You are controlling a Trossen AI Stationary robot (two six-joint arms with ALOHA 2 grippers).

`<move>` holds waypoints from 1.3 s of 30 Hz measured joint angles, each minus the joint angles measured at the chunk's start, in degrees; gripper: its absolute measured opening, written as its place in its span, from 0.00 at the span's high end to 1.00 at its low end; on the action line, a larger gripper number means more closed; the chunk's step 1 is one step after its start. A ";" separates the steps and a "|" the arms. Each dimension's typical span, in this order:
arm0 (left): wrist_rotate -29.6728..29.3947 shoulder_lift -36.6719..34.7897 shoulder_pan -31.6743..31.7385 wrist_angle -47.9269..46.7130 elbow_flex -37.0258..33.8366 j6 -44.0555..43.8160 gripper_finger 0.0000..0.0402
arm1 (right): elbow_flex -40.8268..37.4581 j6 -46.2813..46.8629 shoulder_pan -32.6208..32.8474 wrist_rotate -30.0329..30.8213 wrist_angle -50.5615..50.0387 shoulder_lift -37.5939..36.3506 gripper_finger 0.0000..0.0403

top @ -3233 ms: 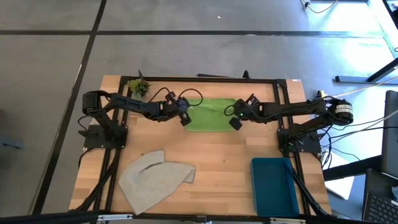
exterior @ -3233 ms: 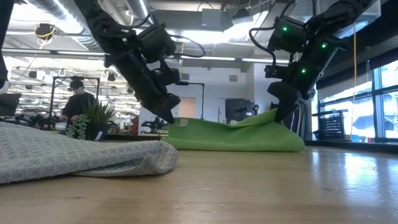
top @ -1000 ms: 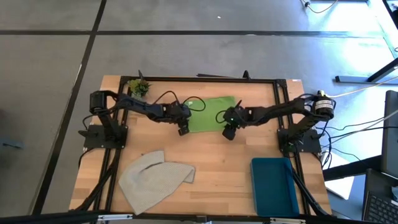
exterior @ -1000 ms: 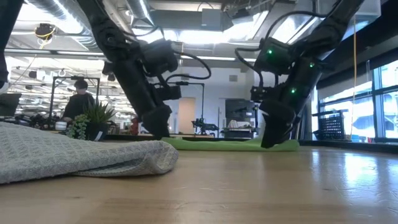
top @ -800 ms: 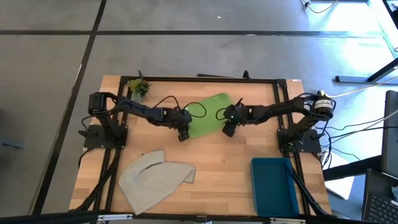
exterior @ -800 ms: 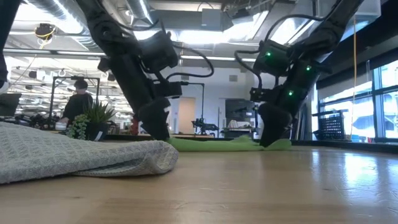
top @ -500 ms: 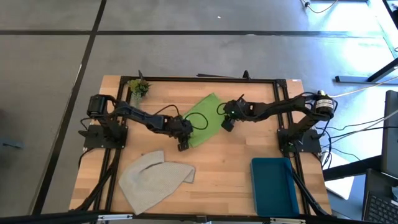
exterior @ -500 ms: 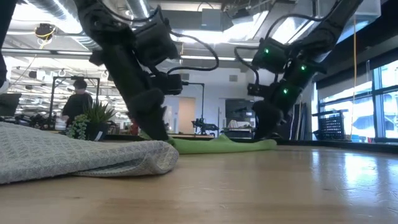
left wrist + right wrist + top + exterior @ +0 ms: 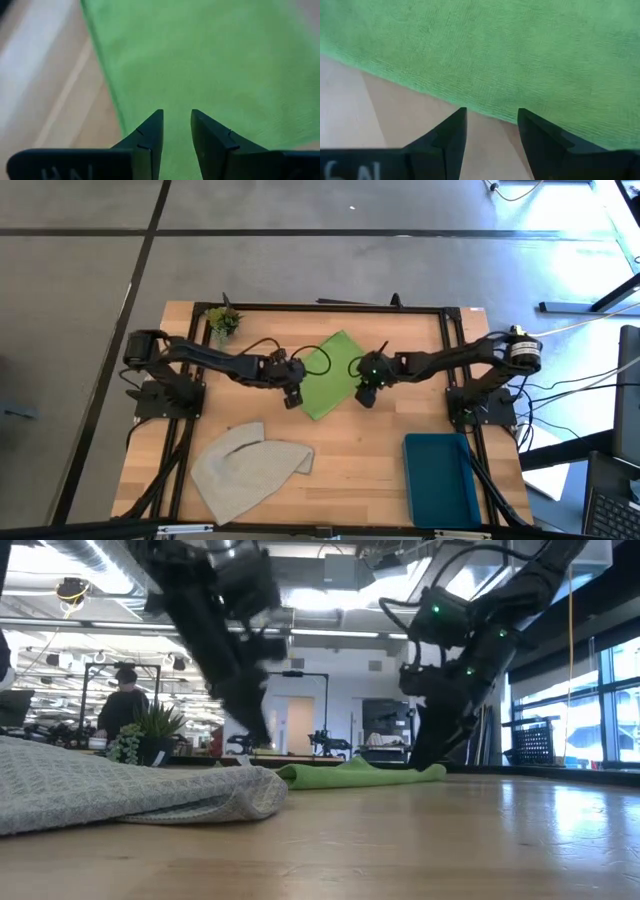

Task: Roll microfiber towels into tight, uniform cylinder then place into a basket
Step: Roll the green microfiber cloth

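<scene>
Towels: you have two on the table, neither rolled. The green towel (image 9: 330, 375) lies flat and turned on a diagonal near the table's centre; the grey towel (image 9: 250, 465) sits loosely folded toward 7 o'clock.
Basket: the teal basket (image 9: 470, 500) waits at 5 o'clock, well apart from both cloths, with nothing in it that you can see.
Left gripper: your left gripper (image 9: 291, 396) is at the green towel's 9 o'clock edge. In its wrist view the fingers (image 9: 150, 135) stand slightly apart above the cloth, and nothing is pinched between them.
Right gripper: your right gripper (image 9: 366, 395) is at the towel's 3 o'clock edge. Its fingers (image 9: 452, 132) are spread over bare wood just beside the hem, holding nothing.
Done so far: judging by the layout, only positioning; the green cloth is laid out and both arms flank it.
Still to do: you have yet to roll the green towel tight, carry it to the basket, then do the same with the grey one. That looks like nearly the whole job.
</scene>
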 joint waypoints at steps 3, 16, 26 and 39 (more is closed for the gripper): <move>-0.06 2.39 0.52 1.12 -0.83 -1.05 0.77 | -0.18 0.85 0.35 3.04 0.72 1.42 0.56; 2.61 7.46 -3.58 3.62 -1.08 -7.66 0.77 | -0.13 -4.55 -5.10 10.22 5.13 3.86 0.56; 3.44 7.70 -10.46 7.89 -1.30 -10.50 0.77 | -0.13 -10.31 -8.09 10.33 10.78 3.82 0.56; -9.62 -2.72 -15.83 2.73 0.54 -8.49 0.77 | 0.73 -24.48 5.40 9.29 9.76 -2.94 0.56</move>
